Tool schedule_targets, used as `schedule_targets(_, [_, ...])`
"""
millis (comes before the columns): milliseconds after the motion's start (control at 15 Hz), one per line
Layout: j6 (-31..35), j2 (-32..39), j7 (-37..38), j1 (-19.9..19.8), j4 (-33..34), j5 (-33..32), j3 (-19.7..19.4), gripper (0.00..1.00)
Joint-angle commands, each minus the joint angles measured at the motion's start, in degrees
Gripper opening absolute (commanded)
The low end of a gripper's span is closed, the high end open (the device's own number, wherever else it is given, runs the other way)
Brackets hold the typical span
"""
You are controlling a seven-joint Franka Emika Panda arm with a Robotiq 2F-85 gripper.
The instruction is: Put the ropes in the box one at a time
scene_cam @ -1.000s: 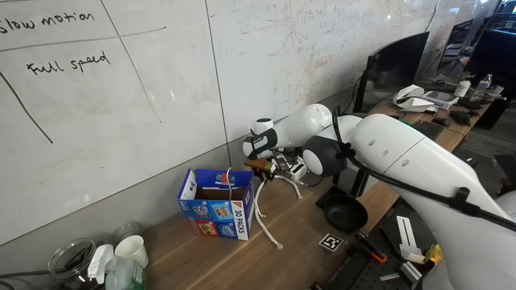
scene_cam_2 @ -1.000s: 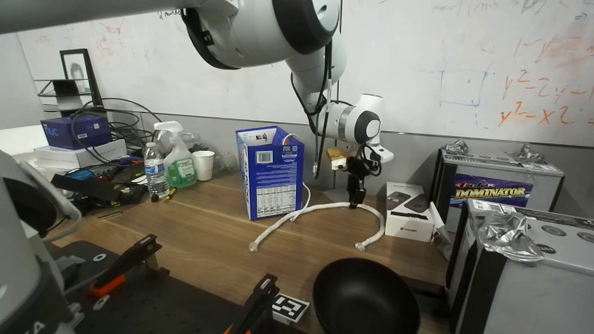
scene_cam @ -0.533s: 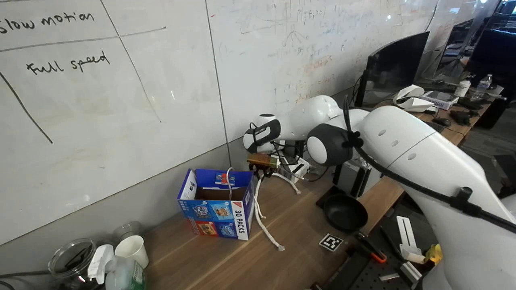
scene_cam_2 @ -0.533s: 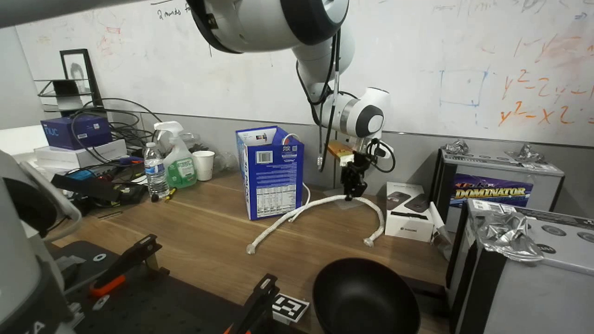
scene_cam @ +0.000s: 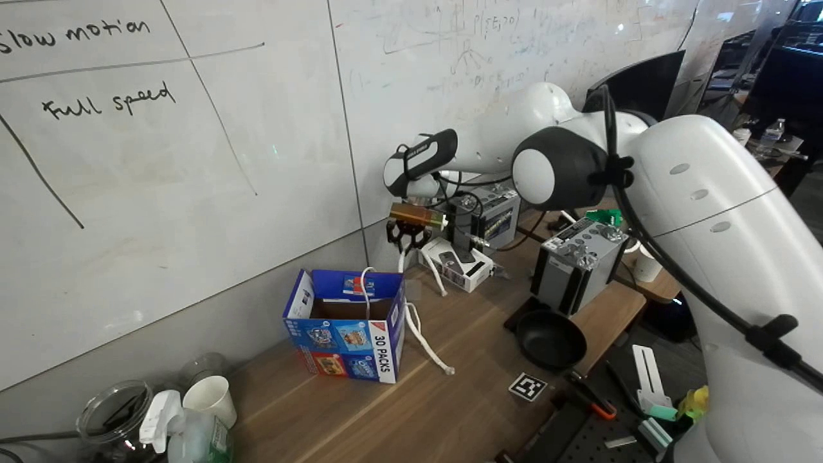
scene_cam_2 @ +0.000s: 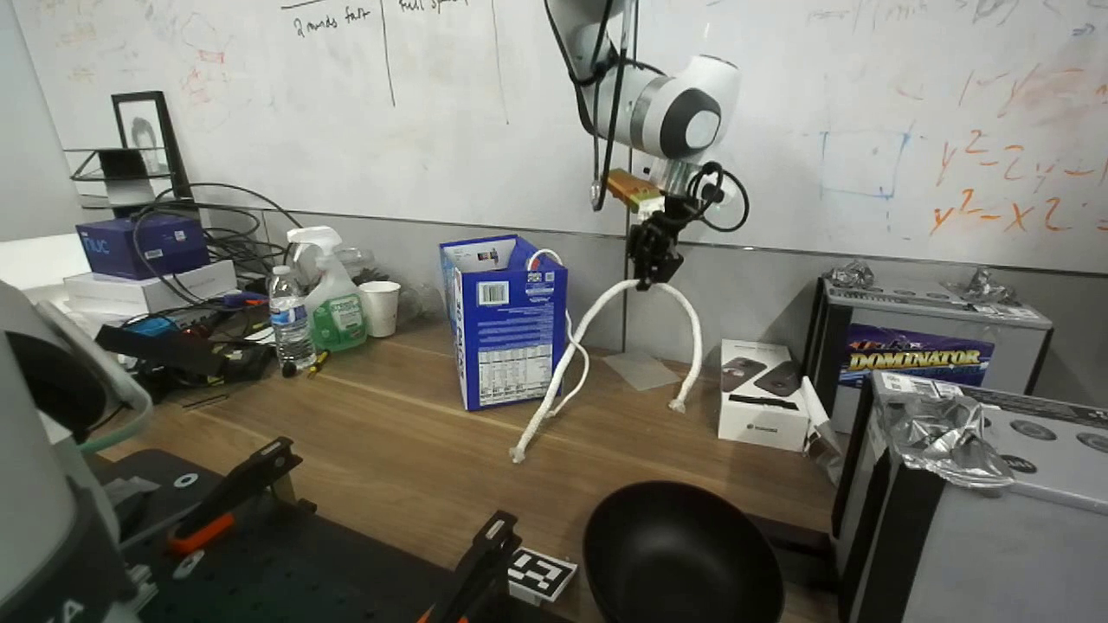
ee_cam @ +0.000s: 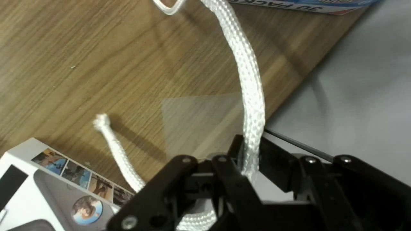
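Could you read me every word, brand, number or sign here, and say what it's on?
"Slow motion": whiteboard
"Full speed": whiteboard
"y² - x2": whiteboard, in orange
"30 PACKS": blue carton
"DOMINATOR": grey boxy device
"nuc": dark-blue box
"KA", cut off: robot
Too small or blurred: the carton's fine print, spray bottle and water bottle labels, remaining whiteboard writing.

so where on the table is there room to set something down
The widest bare wood on the table lies between the open blue box, the spray bottle and the black board. A smaller patch sits between the white carton and black bowl, though the rope in the gripper hangs nearby. Crowded: around the water bottle and stacked boxes.
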Motion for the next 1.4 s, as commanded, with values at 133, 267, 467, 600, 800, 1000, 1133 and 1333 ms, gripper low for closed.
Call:
schedule_targets(133, [1.8,-18.3,-2.2,1.3,-14.8,4.5,-0.3,0.07])
schedule_targets(267, [1.4,-23.8,-1.4,2.5,-17.9,4.9,-0.6,0.07])
schedule_targets(467, [1.6,-31.7,0.4,5.2,-22.9,4.4,-0.9,0.07])
schedule_targets(600, [1.5,-36.1,2.5,7.3,-25.2,3.5,-1.0,0.07])
schedule_targets(800, [1.6,-41.1,6.8,10.3,-27.0,1.6,-0.9,0.07])
schedule_targets(1000, [1.9,-44.9,11.5,13.0,-28.3,-1.3,-0.2,0.07])
schedule_targets(1133, [2.0,-46.7,14.6,14.5,-28.6,-3.9,0.5,0.07])
schedule_targets(1333, [1.8,-47.9,18.4,16.2,-28.4,-7.3,1.8,0.07])
